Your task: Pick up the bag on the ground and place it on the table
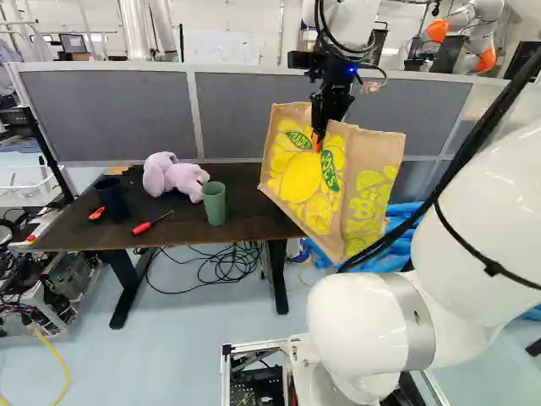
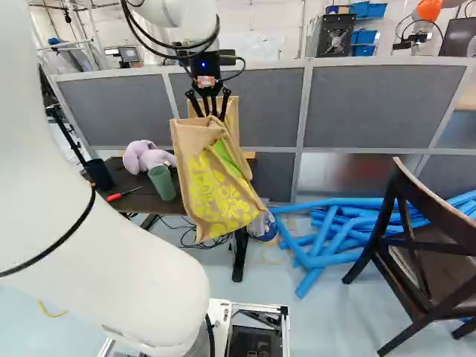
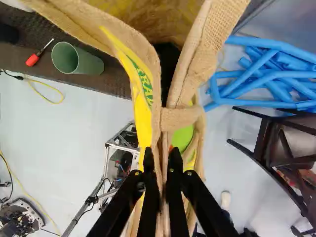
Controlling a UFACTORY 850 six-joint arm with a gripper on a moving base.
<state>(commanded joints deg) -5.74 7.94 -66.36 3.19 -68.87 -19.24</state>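
Note:
My gripper (image 1: 318, 142) is up at the right end of the dark table (image 1: 245, 194) in the left base view, shut on the bag's top edge. The tan jute bag (image 1: 287, 182) with yellow print hangs from it, tilted, partly in front of the table's right end. In the right base view the bag (image 2: 212, 186) hangs below the fingers, its lower part lower than the tabletop. The wrist view has the gripper (image 3: 165, 158) pinching the burlap between both fingers, and the bag's mouth gapes ahead of them.
On the table are a lilac plush toy (image 1: 175, 176), a green cup (image 1: 214, 203), a dark cup (image 1: 111, 196) and a red screwdriver (image 1: 152, 223). Blue tubes (image 2: 327, 230) and a dark wooden chair (image 2: 416, 245) stand to the right. Another robot (image 1: 473, 34) is behind the grey partition.

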